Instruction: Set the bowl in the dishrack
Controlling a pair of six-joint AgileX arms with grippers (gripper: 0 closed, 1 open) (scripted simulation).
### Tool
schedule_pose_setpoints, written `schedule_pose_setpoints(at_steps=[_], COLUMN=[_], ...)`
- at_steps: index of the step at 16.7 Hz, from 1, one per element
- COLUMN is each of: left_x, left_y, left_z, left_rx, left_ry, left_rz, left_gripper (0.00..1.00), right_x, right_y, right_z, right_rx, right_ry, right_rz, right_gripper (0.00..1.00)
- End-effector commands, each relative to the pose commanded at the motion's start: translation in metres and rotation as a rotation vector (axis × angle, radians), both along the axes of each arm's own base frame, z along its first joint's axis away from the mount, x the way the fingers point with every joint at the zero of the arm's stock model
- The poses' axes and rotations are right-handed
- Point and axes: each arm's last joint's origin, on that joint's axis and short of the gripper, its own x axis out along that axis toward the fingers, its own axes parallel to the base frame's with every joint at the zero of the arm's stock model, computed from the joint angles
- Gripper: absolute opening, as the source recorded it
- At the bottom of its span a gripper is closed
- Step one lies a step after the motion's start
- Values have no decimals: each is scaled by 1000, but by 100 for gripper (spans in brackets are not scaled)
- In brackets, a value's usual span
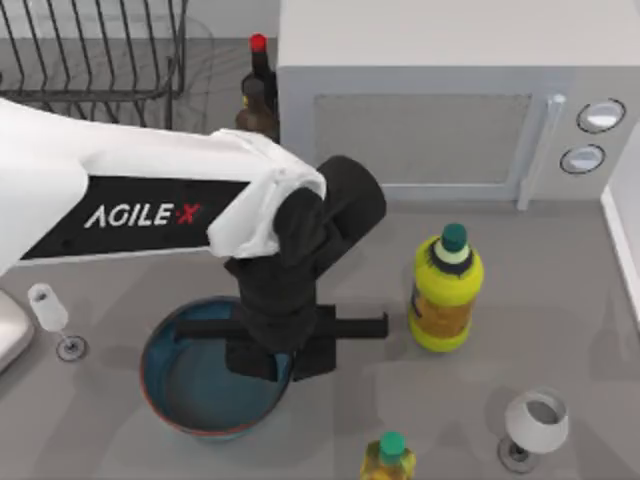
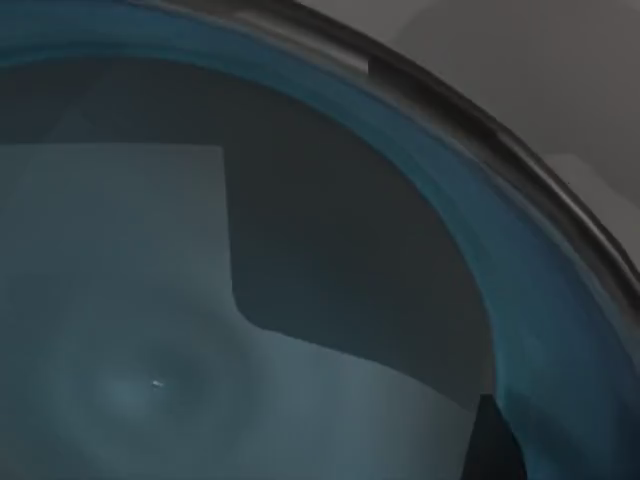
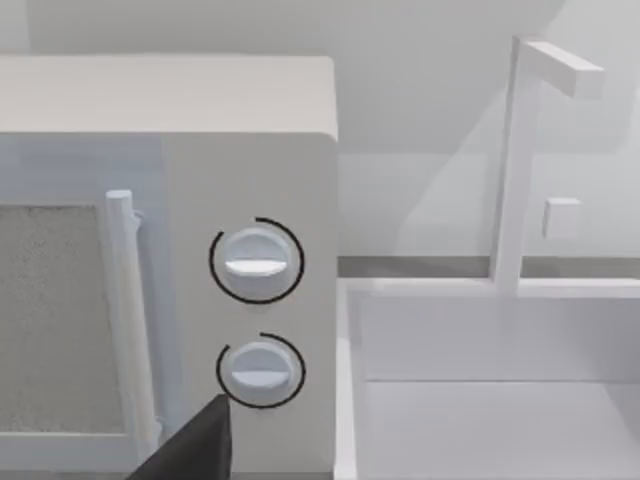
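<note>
Down at the bowl's (image 1: 195, 385) right rim — the left hand (image 1: 268, 368), fingers' state unclear — dishrack (image 1: 95, 50) well apart.

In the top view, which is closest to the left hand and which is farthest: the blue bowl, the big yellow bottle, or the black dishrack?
From the left hand:
1. The bowl, right under it.
2. The yellow bottle, off to its right.
3. The dishrack, far in the top-left corner.
</note>
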Motion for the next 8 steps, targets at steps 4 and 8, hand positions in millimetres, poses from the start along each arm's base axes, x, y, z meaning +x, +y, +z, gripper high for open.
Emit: schedule_pose_setpoints(at_steps=[4,8], left_x=[7,15], left_y=[-9,-17], left_z=[25,91], left_rx=[2,15], left_ry=[2,16], left_rz=[1,5], left_gripper=[0,0], right_x=[0,0], right_y=[0,0], right_z=[0,0], right_rx=[0,0], right_ry=[0,0], right_rz=[0,0], right_gripper=[100,100])
